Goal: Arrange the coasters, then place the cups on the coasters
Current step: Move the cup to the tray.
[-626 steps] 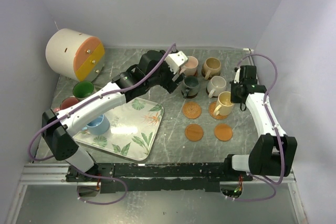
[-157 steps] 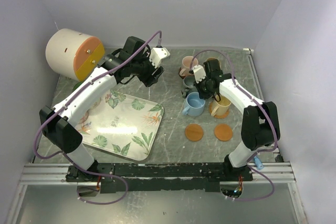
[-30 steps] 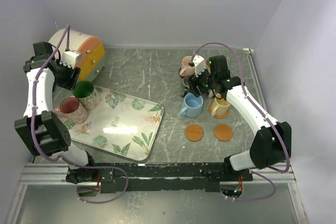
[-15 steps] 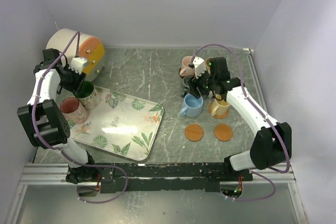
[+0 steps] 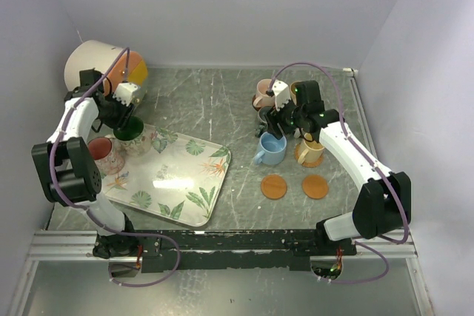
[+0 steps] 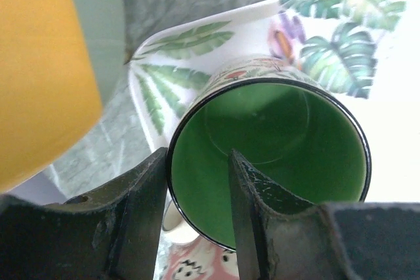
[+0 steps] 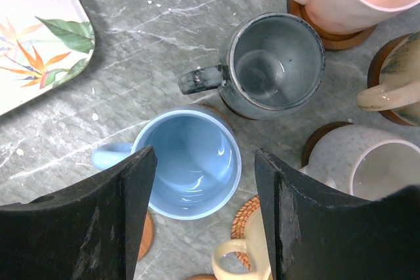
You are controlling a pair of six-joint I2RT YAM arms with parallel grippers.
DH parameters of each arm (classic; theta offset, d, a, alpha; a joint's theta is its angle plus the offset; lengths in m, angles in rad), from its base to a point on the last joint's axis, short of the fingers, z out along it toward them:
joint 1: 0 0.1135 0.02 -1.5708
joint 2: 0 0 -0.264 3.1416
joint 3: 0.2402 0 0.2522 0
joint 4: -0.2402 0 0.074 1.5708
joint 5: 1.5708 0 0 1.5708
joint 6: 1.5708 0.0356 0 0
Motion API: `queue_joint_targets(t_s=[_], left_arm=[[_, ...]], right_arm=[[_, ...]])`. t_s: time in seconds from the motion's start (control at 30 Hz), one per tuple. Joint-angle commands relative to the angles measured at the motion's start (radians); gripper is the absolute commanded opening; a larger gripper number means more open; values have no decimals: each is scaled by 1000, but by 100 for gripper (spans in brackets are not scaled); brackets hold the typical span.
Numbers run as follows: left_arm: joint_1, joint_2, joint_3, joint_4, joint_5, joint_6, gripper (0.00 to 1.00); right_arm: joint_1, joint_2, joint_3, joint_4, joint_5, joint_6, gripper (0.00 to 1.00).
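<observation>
Green cup: the green cup [image 5: 133, 132] stands upright, mouth up, on the far-left corner of the leaf-print tray [image 5: 185, 183], at the upper left of the top view. The red cup [image 5: 104, 152] is just below it and the big cylinder [image 5: 92, 64] just above.

Left gripper: the left gripper [image 6: 197, 168] comes down over the cup's rim. One finger is outside the wall, on the side toward the cylinder's orange face [image 6: 39, 63], and the other is inside the green bowl [image 6: 275, 155].

Left grip state: the jaws are narrowed part-way around the thin wall. The outer finger looks to be against it, but a gap shows between the inner finger and the wall, so the cup does not read as clamped yet.

Axis: the cup's axis is vertical and the fingers point down along it, so the pinch runs across the wall. A pale shape at the lower left of the wrist view may be the handle, but this cannot be told.

Right gripper: the right gripper [image 7: 202, 162] hovers with its jaws wide and empty above the light blue cup [image 7: 190, 162], which stands among the other cups right of centre.

Free coasters: two bare coasters [image 5: 275, 186] [image 5: 315, 186] lie side by side at the lower centre-right, well apart from the green cup.

Deciding relation: the left arm is much nearer the green cup. The free coasters lie right and down-frame from it, beyond the tray and closer to the right arm.

Next move, as a judgement: drag the cup rightward across the tray, clear of the red cup, then open the jaws.
</observation>
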Motion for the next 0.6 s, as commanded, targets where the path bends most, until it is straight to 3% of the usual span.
queue_joint_targets(t_s=[0.0,0.57], left_arm=[[-62,-37,-17,-76,79,-93,50],[-251,-168,-80,-263,72,-208,51]], right_arm=[[0,13,-7,14,6,-5,62],[-2,18,-7,11,2,-7,62]])
